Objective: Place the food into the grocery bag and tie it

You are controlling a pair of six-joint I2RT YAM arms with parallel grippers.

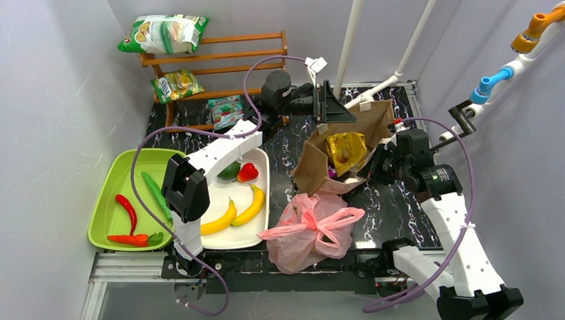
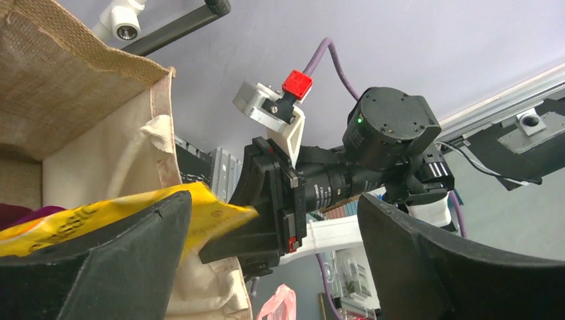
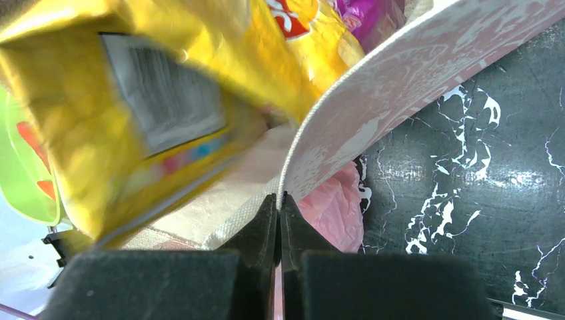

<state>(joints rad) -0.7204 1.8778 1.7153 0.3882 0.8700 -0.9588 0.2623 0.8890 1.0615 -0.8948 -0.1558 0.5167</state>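
Left wrist view showed the left gripper's (image 2: 272, 208) fingers (image 2: 120, 267) spread wide, the snack packet's (image 2: 100, 217) edge against one, while the right gripper (image 3: 280, 201) pinched the brown bag's (image 1: 376, 120) rim.

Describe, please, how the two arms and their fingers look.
Both the left arm and the right arm have white shells with black joints. The right arm's shell shows small round holes. A purple cable loops along each arm. The fingers are black, wedge-shaped, with matte padded faces.

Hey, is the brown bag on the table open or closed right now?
Open. From above, the brown bag gapes wide at its mouth, and a yellow snack packet shows inside it.
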